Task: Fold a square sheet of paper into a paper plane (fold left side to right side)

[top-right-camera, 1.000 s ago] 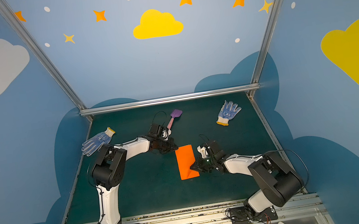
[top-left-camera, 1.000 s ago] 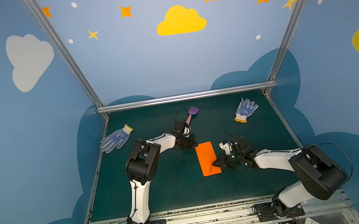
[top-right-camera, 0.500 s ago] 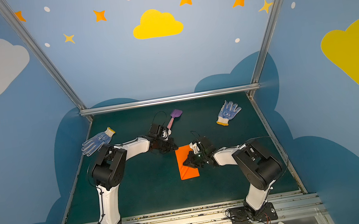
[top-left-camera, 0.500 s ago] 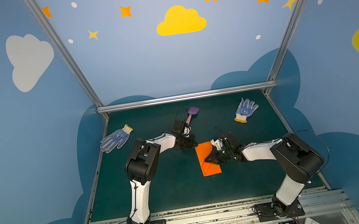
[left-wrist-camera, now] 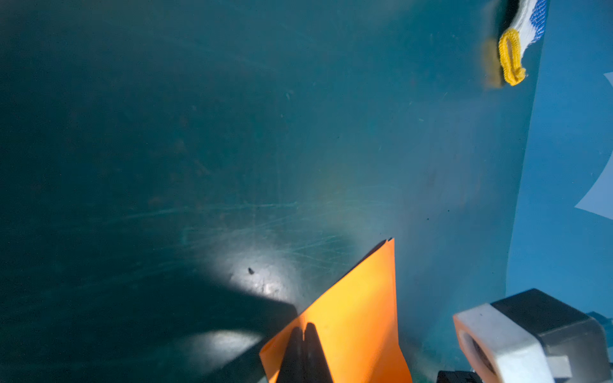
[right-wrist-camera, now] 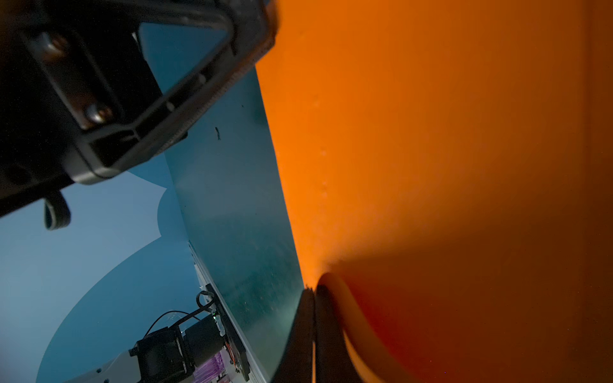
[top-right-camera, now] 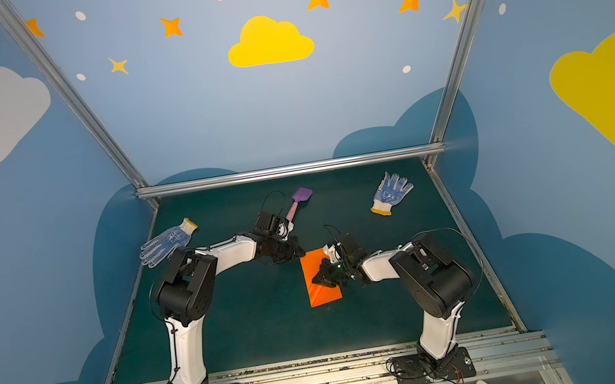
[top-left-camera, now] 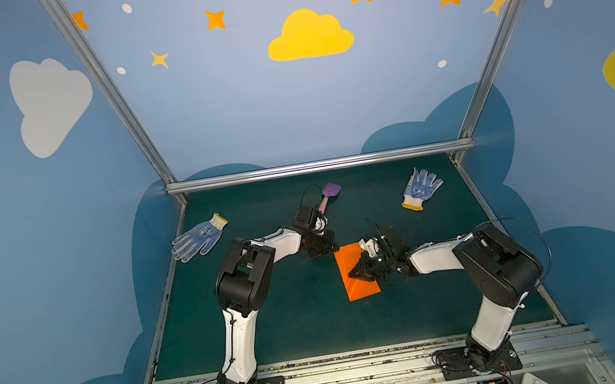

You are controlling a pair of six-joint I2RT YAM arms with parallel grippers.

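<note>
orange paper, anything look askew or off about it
The orange paper lies folded into a rectangle, slightly askew to the mat. In the left wrist view its layers gape at one corner, so the fold looks loose.

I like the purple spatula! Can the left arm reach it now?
Probably, but not right away. The spatula lies just beyond the left gripper with nothing between. That gripper is shut, pressing down the orange paper, so it must lift and open first.

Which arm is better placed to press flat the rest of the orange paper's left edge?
Probably right: the right gripper, shut, sits midway along that edge of the orange paper. The left gripper, shut, rests on the far corner.
</note>
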